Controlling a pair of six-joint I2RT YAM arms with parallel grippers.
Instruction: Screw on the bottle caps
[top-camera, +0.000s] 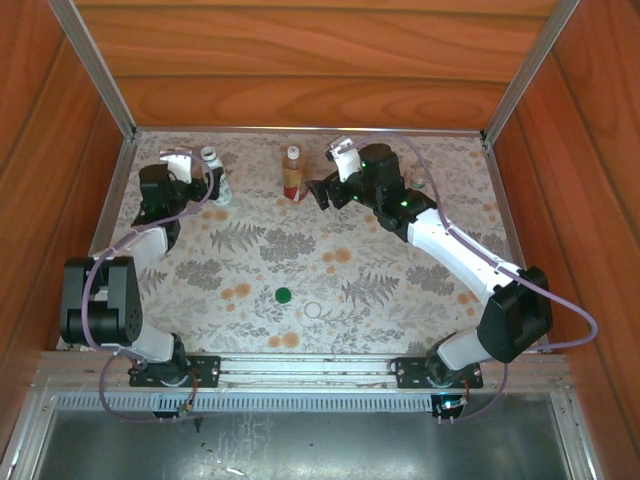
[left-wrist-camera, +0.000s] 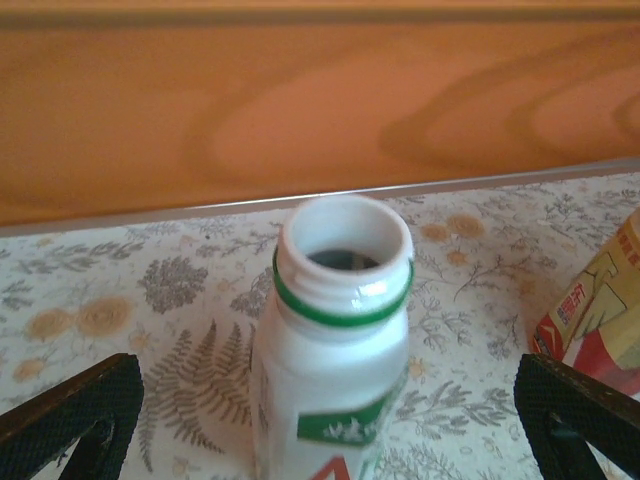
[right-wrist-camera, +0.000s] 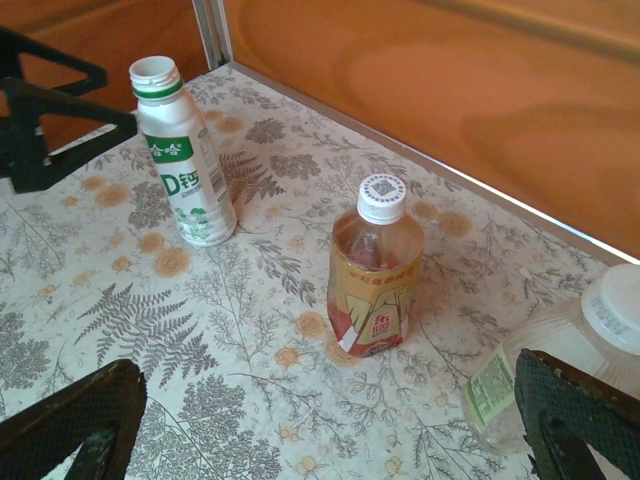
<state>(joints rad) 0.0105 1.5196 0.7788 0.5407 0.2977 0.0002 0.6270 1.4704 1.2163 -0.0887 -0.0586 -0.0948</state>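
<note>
Left gripper (left-wrist-camera: 325, 362), jaws wide apart and empty, is just short of the upright, uncapped white bottle (left-wrist-camera: 335, 330); the dark green cap (top-camera: 283, 295) lies well on the near side of them, rightward.

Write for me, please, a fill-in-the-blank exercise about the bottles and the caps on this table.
1. The white bottle has no ___ on its neck.
2. The amber bottle is closed with a ___ screw cap.
3. The loose cap lying on the table is dark ___.

Missing words: cap; white; green.
</note>
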